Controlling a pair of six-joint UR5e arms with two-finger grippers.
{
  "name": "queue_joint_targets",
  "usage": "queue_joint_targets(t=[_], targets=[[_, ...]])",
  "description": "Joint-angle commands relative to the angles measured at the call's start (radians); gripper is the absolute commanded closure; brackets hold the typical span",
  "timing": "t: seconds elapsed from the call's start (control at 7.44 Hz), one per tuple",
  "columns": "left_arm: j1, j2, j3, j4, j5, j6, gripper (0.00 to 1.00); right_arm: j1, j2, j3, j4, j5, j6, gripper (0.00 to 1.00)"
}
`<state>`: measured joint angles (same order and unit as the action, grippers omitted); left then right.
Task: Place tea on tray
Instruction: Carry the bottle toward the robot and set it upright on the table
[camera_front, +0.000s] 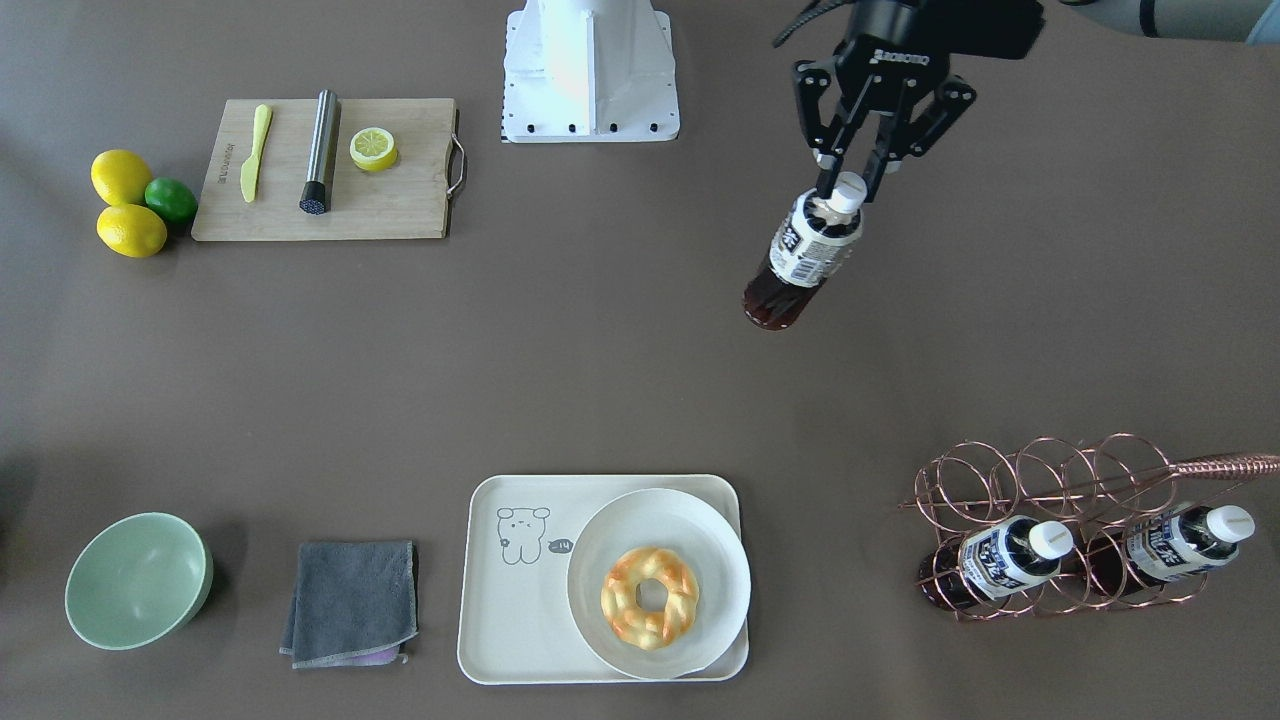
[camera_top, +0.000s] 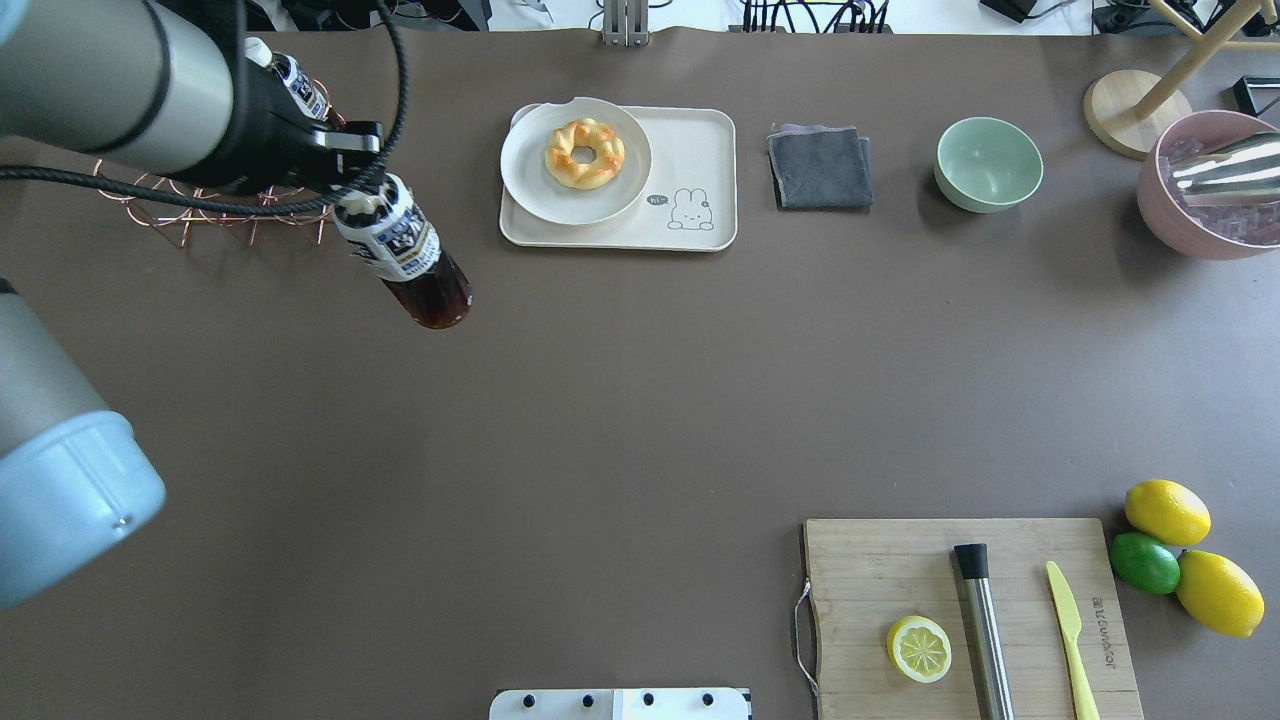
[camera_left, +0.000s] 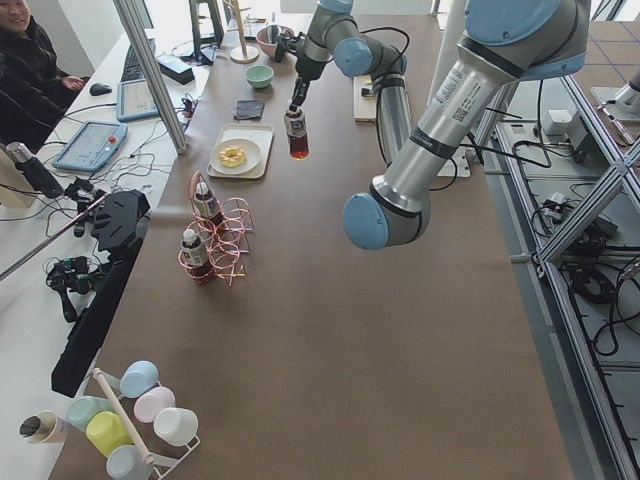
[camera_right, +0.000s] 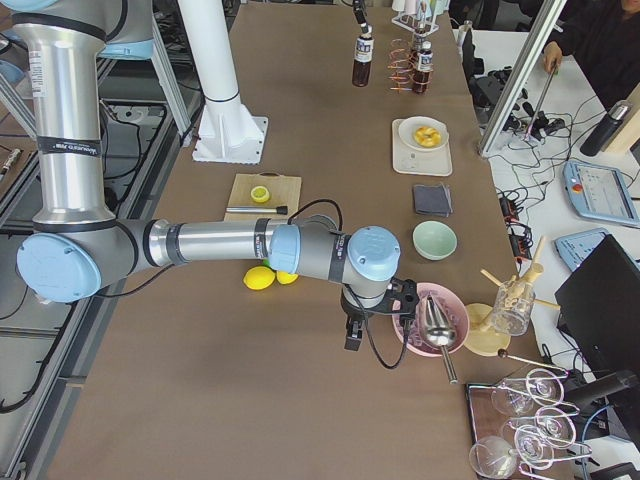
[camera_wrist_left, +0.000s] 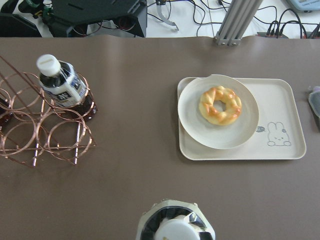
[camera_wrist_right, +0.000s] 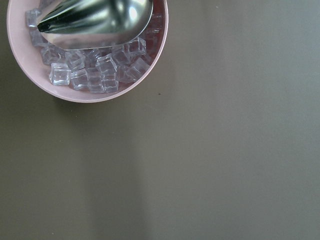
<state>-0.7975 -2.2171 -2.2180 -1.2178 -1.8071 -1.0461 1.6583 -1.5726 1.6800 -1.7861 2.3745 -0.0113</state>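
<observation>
My left gripper (camera_front: 845, 185) is shut on the white cap of a tea bottle (camera_front: 805, 255) and holds it in the air, hanging tilted above the bare table. The bottle also shows in the overhead view (camera_top: 405, 250) and at the bottom of the left wrist view (camera_wrist_left: 175, 227). The cream tray (camera_front: 500, 620) with the rabbit drawing lies apart from it, toward the table's far edge (camera_top: 700, 150). Two more tea bottles (camera_front: 1005, 560) (camera_front: 1180, 540) stand in a copper wire rack (camera_front: 1050, 480). My right gripper (camera_right: 352, 335) hangs beside a pink ice bowl (camera_right: 430, 320); I cannot tell if it is open.
A round plate (camera_front: 700, 520) with a doughnut (camera_front: 648, 597) covers half of the tray. A grey cloth (camera_front: 350, 600) and a green bowl (camera_front: 138, 580) lie beside the tray. A cutting board (camera_front: 400, 200) with a lemon half, muddler and knife, and loose lemons (camera_front: 120, 177), are on the robot's side.
</observation>
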Motion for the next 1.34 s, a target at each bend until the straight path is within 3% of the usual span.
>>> queue_joint_targets(t=[0.0, 0.27, 1.21], targets=[[0.246, -0.186, 0.091, 0.087, 0.205, -0.177, 1.00, 0.001, -0.001, 0.009, 0.001, 0.000, -0.001, 0.00], [0.334, -0.228, 0.161, 0.086, 0.300, -0.207, 1.00, 0.001, 0.000, 0.009, 0.001, -0.001, -0.002, 0.00], [0.461, -0.177, 0.288, -0.081, 0.411, -0.249, 1.00, 0.001, -0.004, 0.030, -0.001, 0.005, -0.003, 0.00]])
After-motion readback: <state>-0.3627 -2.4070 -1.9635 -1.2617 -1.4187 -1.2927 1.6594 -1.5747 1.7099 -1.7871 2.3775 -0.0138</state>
